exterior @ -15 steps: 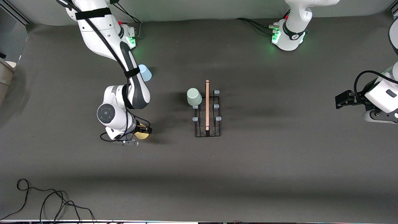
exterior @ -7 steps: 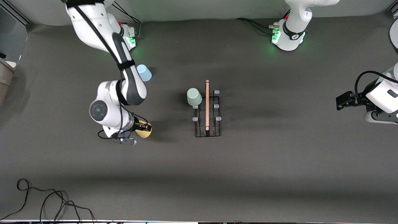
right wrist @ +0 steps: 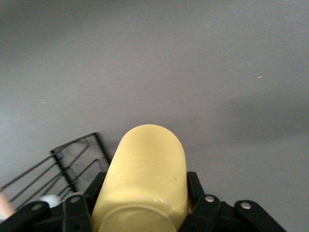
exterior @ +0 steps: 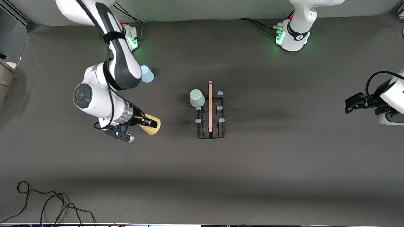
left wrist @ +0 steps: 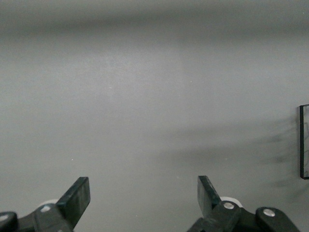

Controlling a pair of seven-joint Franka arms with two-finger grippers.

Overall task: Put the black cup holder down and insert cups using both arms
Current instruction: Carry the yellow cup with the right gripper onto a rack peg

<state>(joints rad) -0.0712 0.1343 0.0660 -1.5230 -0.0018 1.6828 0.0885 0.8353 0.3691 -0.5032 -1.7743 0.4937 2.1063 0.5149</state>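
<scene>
The right tool (exterior: 148, 122) is gripping the yellow cup (exterior: 152, 125) above the worktop (exterior: 252, 173), at nine o'clock from the black cup holder (exterior: 210, 110) at the worktop's centre. The left tool (exterior: 349, 105), fingers spread, is waiting at three o'clock.

A dark grey matte covering spreads over the whole table (exterior: 284, 164), faintly creased, with soft broad shadows across it. Along the top runs a paler grey wall (exterior: 202, 9), the covering's edge meeting it in a slightly wavy line. Loose black cables (exterior: 47, 201) curl on the table at the corner nearest the front camera (toward the right arm's end). A beige object (exterior: 4, 78), cut off by the frame, sits past the table's edge at that same end.
</scene>
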